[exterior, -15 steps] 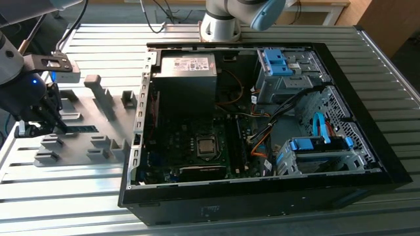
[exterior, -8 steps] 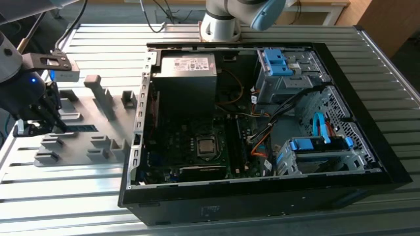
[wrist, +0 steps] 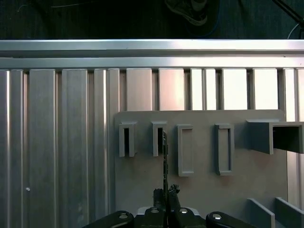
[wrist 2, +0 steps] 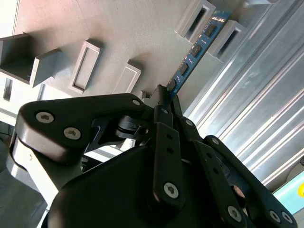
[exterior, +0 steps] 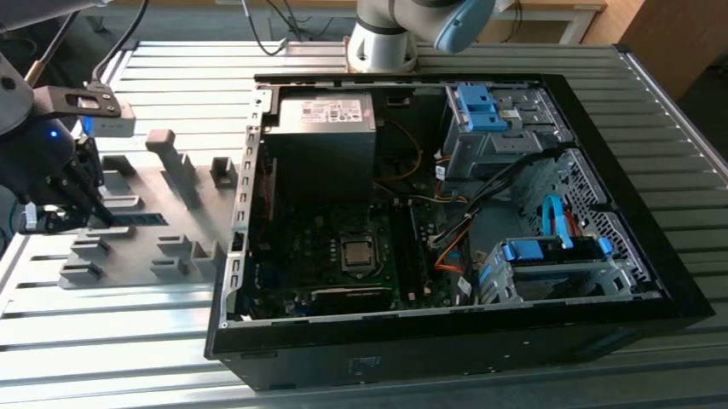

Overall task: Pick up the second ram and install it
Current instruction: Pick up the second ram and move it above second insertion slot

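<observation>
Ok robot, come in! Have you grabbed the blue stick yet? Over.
Gripper shut on the second ram, at its near end. Ram at the grey holder tray, far end by its slotted posts. Nothing blocking it.

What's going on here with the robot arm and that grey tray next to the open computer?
The robot arm's tool is down at the grey holder tray, closed on one end of the second ram, a blue stick held on edge above the tray's slotted posts. It has lifted clear. The open computer case lies beside the tray, toward the exterior view's right, and the ram is not in it yet.
</observation>
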Controlling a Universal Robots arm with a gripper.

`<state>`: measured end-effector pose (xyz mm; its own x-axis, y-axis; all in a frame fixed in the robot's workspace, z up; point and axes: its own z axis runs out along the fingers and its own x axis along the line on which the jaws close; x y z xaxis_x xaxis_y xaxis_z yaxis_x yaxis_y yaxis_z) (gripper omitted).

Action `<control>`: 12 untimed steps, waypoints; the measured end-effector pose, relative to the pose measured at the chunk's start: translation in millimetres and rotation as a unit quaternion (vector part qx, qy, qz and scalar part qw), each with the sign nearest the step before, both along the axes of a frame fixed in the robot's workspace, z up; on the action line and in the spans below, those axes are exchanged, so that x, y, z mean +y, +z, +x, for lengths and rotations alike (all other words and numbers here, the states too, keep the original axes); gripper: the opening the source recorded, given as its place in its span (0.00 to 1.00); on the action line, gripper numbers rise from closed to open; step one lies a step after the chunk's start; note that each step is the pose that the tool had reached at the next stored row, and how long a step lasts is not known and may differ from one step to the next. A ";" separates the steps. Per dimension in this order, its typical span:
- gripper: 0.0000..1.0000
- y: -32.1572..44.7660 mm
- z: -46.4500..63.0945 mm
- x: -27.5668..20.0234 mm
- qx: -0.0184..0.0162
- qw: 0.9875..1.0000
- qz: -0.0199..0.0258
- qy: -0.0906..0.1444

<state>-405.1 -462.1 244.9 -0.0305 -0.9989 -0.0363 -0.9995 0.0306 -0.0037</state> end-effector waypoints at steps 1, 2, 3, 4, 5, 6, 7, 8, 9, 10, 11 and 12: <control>0.14 0.7 0.0 0.0 0.000 1.000 0.000 0.000; 0.14 1.3 0.0 0.0 0.000 1.000 0.000 0.000; 0.14 2.0 0.0 0.0 0.000 1.000 0.000 0.000; 0.14 2.8 0.0 0.0 0.000 1.000 0.000 0.000; 0.14 3.6 0.0 0.0 0.000 1.000 0.000 0.000; 0.14 4.3 0.0 0.0 0.000 1.000 0.000 0.000; 0.14 4.9 0.0 0.0 0.000 1.000 0.000 0.000; 0.14 5.6 0.0 0.0 0.000 1.000 0.000 0.000; 0.14 6.2 0.0 0.0 0.000 1.000 0.000 0.000; 0.14 6.8 0.0 0.0 0.000 1.000 0.000 0.000; 0.14 7.4 0.0 0.0 0.000 1.000 0.000 0.000; 0.14 8.0 0.0 0.0 0.000 1.000 0.000 0.000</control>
<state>-405.1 -462.1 252.9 -0.0305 -0.9989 -0.0363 -0.9995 0.0307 -0.0036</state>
